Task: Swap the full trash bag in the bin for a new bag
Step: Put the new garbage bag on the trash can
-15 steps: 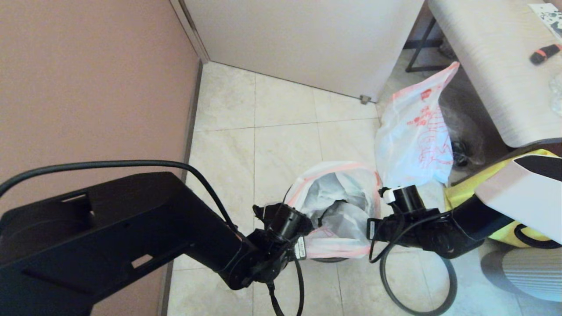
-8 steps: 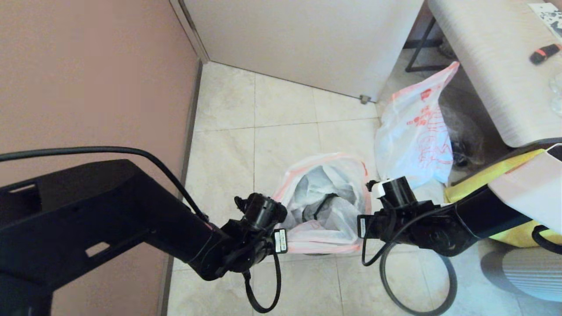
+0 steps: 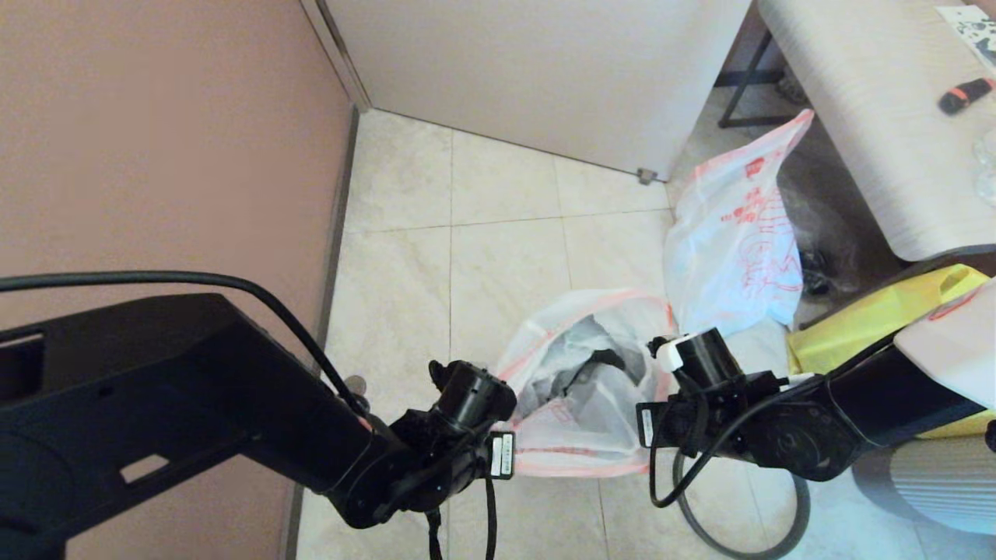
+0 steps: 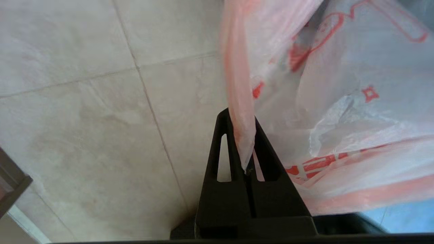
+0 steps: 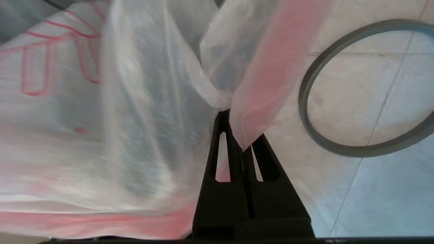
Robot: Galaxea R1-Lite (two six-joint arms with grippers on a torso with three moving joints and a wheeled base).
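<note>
The new bag (image 3: 580, 404), thin white plastic with a pink rim and red-orange print, hangs slack and open-mouthed between my two grippers. My left gripper (image 3: 507, 445) (image 4: 241, 117) is shut on the pink rim (image 4: 239, 101) at the bag's left side. On the opposite side my right gripper (image 3: 650, 424) (image 5: 241, 128) is shut on the rim (image 5: 268, 88). The bin is hidden under this bag; only dark shapes show through it. Its grey hoop (image 3: 704, 537) (image 5: 307, 112) lies on the floor by my right arm. The full trash bag (image 3: 731, 233) stands further back on the right.
A big yellow bag (image 3: 864, 327) lies behind my right arm. A pale table (image 3: 871, 117) stands at the back right, with the full bag against it. A pink wall (image 3: 156, 155) runs along the left. Bare tiled floor (image 3: 498, 257) stretches beyond the held bag.
Both grippers carried the bag's mouth up and to the left, then back down and nearer to me. Both stayed shut on the rim, and the mouth now sags lower.
</note>
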